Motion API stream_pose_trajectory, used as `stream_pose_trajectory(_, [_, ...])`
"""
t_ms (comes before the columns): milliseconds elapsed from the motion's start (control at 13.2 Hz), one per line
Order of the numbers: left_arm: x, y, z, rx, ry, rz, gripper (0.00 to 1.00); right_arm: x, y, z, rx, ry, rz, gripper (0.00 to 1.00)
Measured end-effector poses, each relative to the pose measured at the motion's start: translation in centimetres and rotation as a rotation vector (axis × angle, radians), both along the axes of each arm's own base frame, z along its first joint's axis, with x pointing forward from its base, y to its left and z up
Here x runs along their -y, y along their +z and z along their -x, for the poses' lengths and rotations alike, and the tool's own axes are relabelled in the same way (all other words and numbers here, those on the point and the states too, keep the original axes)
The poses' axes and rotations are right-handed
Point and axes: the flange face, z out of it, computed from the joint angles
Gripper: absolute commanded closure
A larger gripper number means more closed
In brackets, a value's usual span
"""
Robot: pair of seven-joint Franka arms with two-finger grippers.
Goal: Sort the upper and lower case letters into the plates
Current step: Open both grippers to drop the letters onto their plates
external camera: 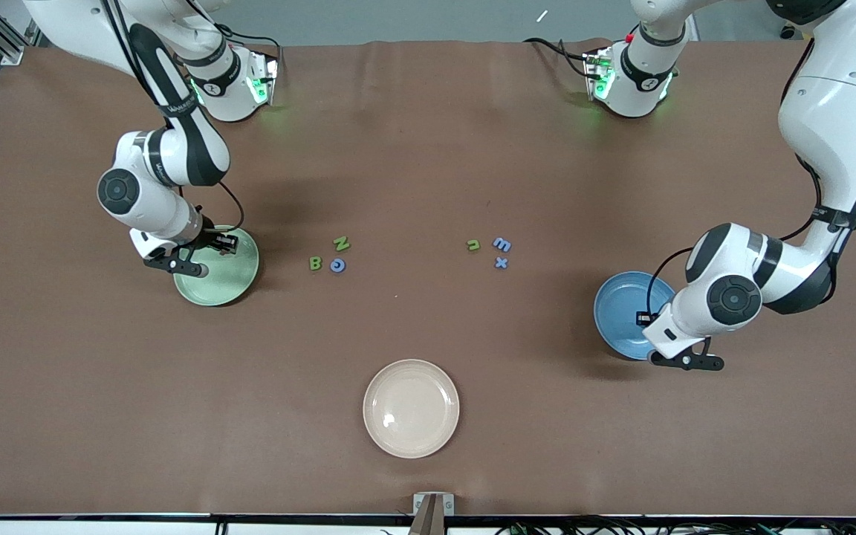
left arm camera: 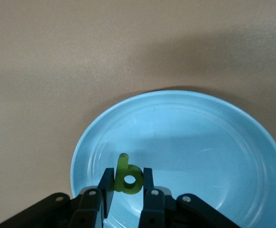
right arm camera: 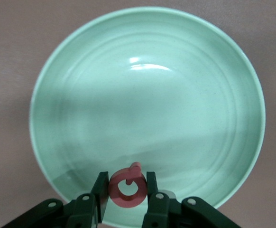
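Observation:
My left gripper (left arm camera: 128, 175) is shut on a small green lowercase b (left arm camera: 123, 167) and hangs over the blue plate (left arm camera: 199, 142), inside its rim. In the front view that gripper (external camera: 647, 319) sits above the blue plate (external camera: 617, 308) toward the left arm's end of the table. My right gripper (right arm camera: 126, 179) is shut on a round red letter (right arm camera: 126, 195) over the mint green plate (right arm camera: 147, 95), which has nothing in it. The front view shows this gripper (external camera: 214, 249) above the green plate (external camera: 231, 279).
Loose letters lie mid-table: a green N (external camera: 341, 243), a green B (external camera: 315, 263) and a blue round letter (external camera: 337, 265) together, then a green letter (external camera: 473, 244), a blue m (external camera: 501, 244) and a blue x (external camera: 501, 262). A cream-beige plate (external camera: 411, 408) sits nearer the camera.

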Motion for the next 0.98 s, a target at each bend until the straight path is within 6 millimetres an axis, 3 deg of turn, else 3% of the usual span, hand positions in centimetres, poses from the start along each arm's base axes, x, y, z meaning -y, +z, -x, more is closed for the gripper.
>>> stream_pose_trajectory(76, [-0.2, -0.2, 0.1, -0.004, 0.000, -0.004, 0.85, 0.5, -0.5, 0.0, 0.000, 0.002, 0.001, 0.48])
stream_pose_trajectory(151, [-0.4, -0.6, 0.2, -0.008, -0.004, -0.011, 0.85, 1.2, -1.0, -0.1, 0.002, 0.006, 0.001, 0.09])
stream_pose_trajectory(227, [-0.5, -0.9, 0.4, -0.013, -0.008, -0.017, 0.84, 1.9, -1.4, -0.1, 0.000, 0.009, 0.000, 0.00])
stream_pose_trajectory(378, [-0.5, -1.5, 0.7, -0.023, -0.012, -0.018, 0.83, 2.6, -1.7, -0.1, -0.001, 0.010, 0.000, 0.00])
stream_pose_trajectory(604, [-0.5, -2.2, 1.0, -0.036, -0.013, -0.016, 0.80, 2.1, -1.1, -0.6, -0.013, 0.019, -0.006, 0.00])
stream_pose_trajectory(680, [-0.5, -2.4, 1.1, -0.040, -0.014, -0.017, 0.68, 1.7, -0.3, -1.2, -0.027, 0.023, -0.011, 0.00])
stream_pose_trajectory(831, [-0.5, -2.6, 1.3, -0.045, -0.015, -0.018, 0.10, 0.1, 2.1, -2.9, -0.039, 0.011, -0.016, 0.00])
stream_pose_trajectory(906, [-0.5, -2.5, 1.2, -0.044, -0.015, -0.018, 0.01, -1.4, 3.3, -3.8, -0.033, 0.007, -0.015, 0.00])
stream_pose_trajectory(982, [-0.2, -2.1, 1.2, -0.040, -0.018, -0.017, 0.00, -3.4, 4.2, -4.4, -0.021, 0.014, -0.014, 0.00])
